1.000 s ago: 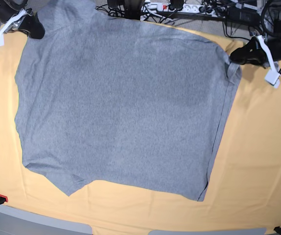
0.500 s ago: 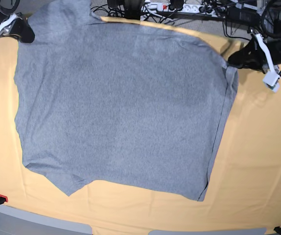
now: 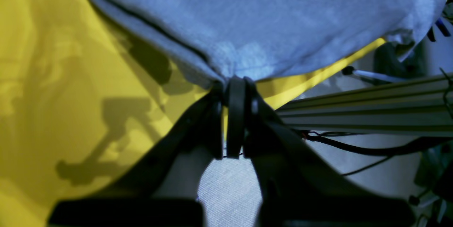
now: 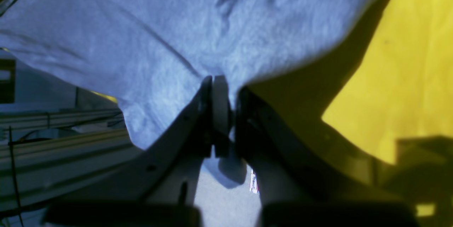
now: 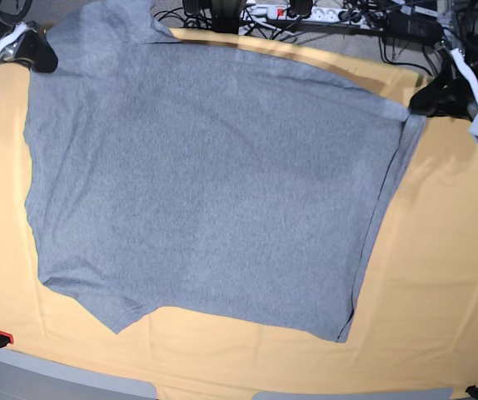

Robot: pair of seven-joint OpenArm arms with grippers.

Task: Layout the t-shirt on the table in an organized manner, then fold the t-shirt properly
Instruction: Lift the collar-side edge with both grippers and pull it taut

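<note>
Spread plain-side up across the yellow-orange bench point(image 5: 439, 275), pinched at its two far corners by the closed left end effector point(image 5: 422, 102) and closed right end effector point(image 5: 41, 57): a grey t-shirt point(image 5: 206, 183), probably light, limp and stretchy, best gripped at hems and corners.

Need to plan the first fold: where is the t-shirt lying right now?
In the base view the t-shirt lies spread across the middle of the table, its far corners pinched by the right gripper and left gripper.
</note>
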